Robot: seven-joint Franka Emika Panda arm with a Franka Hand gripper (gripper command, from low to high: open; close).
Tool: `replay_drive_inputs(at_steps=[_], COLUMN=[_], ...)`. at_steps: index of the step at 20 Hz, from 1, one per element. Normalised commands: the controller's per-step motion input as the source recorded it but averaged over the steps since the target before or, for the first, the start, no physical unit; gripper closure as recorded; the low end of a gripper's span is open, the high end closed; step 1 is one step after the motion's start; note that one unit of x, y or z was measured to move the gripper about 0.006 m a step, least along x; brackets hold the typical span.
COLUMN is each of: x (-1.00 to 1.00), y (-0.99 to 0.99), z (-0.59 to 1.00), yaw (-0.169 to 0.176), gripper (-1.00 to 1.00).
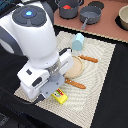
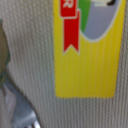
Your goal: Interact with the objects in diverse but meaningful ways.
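Tool low over yellow packet on mat, spread almost full.

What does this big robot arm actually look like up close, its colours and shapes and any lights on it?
The robot arm is built of fat, rounded, glossy white shells with dark grey to black bands at the joints. On top sits a round black cap with a small glowing blue light. Its lower end carries a blockier white housing with dark slots and a grey rounded plate beneath. A loose black cable shows by the gripper, but no lettering.
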Motion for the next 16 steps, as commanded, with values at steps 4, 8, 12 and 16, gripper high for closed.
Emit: replay_drive_inputs(at_steps=[4,8,12,16], x=[0.48,0.54,0.56,0.51], y=[-0.23,-0.2,-0.17,-0.16], z=[0.0,0.0,0.0,0.0], yaw=[0.0,0.0,0.0,0.0], gripper=[1.0,1.0,1.0,1.0])
